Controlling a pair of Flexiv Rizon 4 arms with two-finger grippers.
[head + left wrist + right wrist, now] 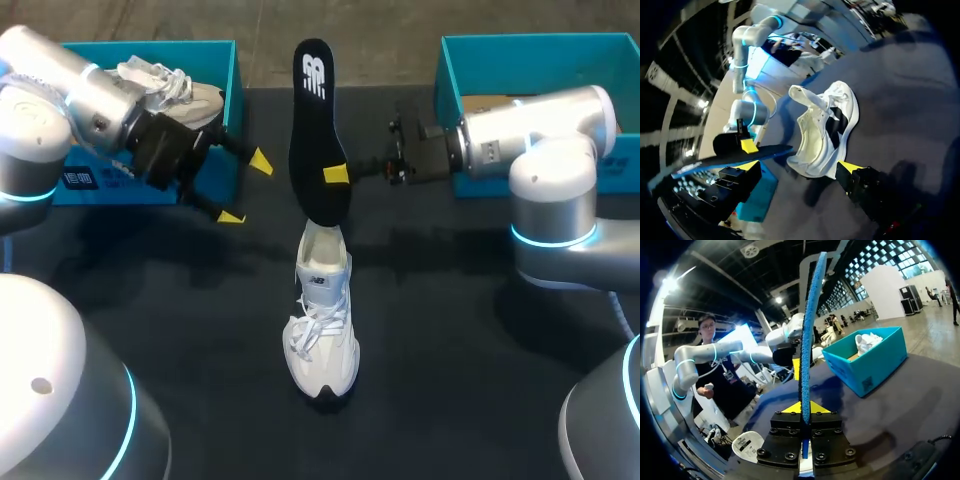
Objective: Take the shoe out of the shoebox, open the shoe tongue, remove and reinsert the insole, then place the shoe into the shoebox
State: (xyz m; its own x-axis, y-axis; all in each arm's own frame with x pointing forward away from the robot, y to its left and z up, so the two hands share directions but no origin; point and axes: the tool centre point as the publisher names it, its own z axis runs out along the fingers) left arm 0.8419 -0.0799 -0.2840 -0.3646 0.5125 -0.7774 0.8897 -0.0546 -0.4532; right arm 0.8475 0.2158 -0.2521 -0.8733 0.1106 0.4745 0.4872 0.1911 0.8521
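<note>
A white shoe [320, 325] stands on the black table [450, 380], toe toward the front edge. Its black insole [318, 120] stands nearly upright, with the lower end at the shoe's heel opening. My right gripper [337, 174] is shut on the insole's edge; in the right wrist view the insole [808, 335] runs edge-on up from between the yellow tips [802, 409]. My left gripper [246, 190] hangs open left of the insole, holding nothing. In the left wrist view the shoe [826, 129] lies ahead of the open left gripper [796, 168], and the insole [737, 155] is beside one finger.
A teal shoebox [222, 75] at the back left holds another white shoe [170, 88]; the same box [867, 367] shows in the right wrist view. A second teal box [520, 50] stands at the back right, behind my right arm.
</note>
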